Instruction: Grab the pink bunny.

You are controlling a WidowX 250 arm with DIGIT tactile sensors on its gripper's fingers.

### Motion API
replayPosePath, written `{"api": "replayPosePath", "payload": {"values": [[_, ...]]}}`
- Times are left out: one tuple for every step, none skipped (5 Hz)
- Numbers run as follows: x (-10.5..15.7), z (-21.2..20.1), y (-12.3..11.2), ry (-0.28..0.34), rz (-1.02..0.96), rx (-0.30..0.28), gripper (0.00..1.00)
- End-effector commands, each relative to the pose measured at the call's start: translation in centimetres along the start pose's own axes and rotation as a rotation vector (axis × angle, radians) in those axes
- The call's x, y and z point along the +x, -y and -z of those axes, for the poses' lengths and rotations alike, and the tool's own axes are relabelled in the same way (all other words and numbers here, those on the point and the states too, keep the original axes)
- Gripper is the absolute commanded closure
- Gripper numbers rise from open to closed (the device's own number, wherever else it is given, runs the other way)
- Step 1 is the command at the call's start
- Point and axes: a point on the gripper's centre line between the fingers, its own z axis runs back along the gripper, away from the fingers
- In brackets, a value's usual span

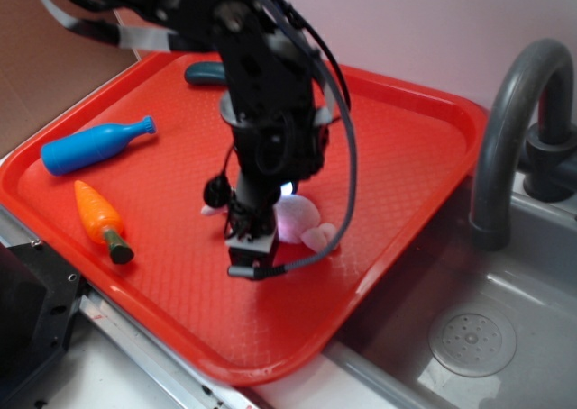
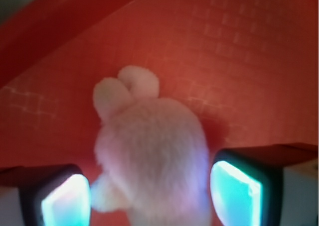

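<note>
The pink bunny (image 1: 299, 218) is a pale-pink fuzzy plush lying on the red tray (image 1: 424, 148), near its middle. In the wrist view it (image 2: 149, 146) fills the centre, ears pointing away from the camera. My gripper (image 1: 263, 222) is lowered straight over it, and the arm hides most of the plush in the exterior view. In the wrist view the gripper (image 2: 152, 196) is open, with one glowing fingertip (image 2: 65, 198) on each side of the bunny's body. The left one is near a stubby limb, and a thin strip of tray shows before the right one. No white loop string shows.
A blue toy bottle (image 1: 95, 145) and an orange carrot (image 1: 101, 220) lie on the tray's left side. A dark teal object (image 1: 206, 73) lies at the back. A grey faucet (image 1: 514, 130) and a sink with a drain (image 1: 471, 339) are to the right.
</note>
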Motion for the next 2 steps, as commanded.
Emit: {"api": "replayPosePath", "payload": {"values": [[0.66,1.99,0.12,-0.032,-0.02,-0.008,0.0],[0.55,1.74,0.17,-0.027,-0.02,-0.005,1.0]]}}
